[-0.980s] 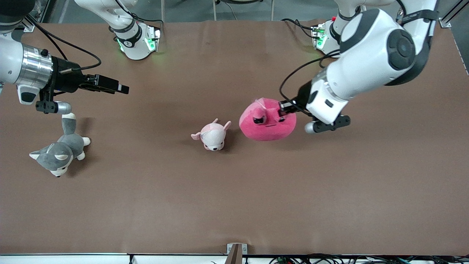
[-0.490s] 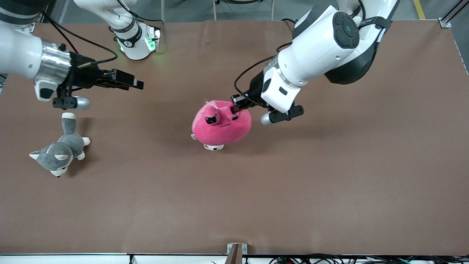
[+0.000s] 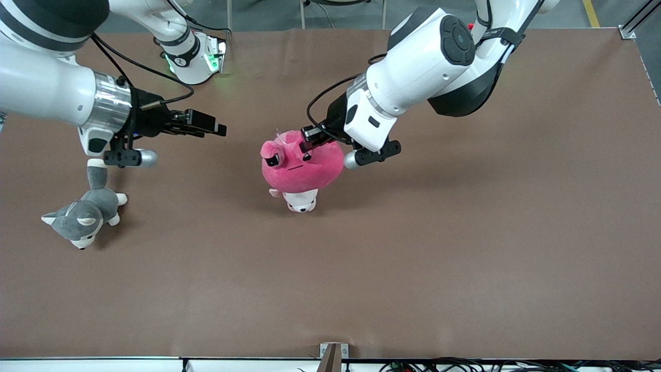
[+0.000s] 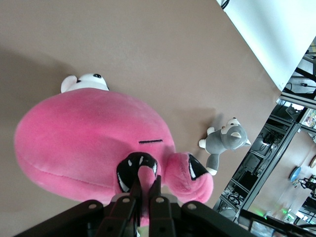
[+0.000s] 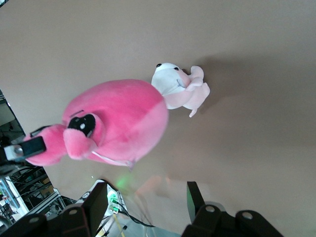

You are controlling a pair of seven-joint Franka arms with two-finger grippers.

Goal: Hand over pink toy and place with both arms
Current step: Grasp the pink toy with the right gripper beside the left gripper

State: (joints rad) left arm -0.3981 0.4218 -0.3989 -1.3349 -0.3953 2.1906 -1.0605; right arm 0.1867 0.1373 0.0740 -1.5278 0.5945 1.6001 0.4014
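Front view: brown table (image 3: 465,248); left gripper (image 3: 311,135) pinching pink toy (image 3: 302,168) aloft over small plush (image 3: 302,200); right gripper (image 3: 209,125) spread, empty.

Left wrist view: fingers (image 4: 129,210) clamped on toy's hot-pink plush.

Right wrist view: fingers (image 5: 96,202) wide apart, toy hanging above table.

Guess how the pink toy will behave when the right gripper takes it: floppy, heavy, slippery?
Probably soft: the left gripper pinches only a fold near the pink toy 's eyes, and the body sags below. Likely light, since that small pinch holds it over the small plush animal. The fuzzy fabric should not slip, so the open right gripper may need a deep bite.
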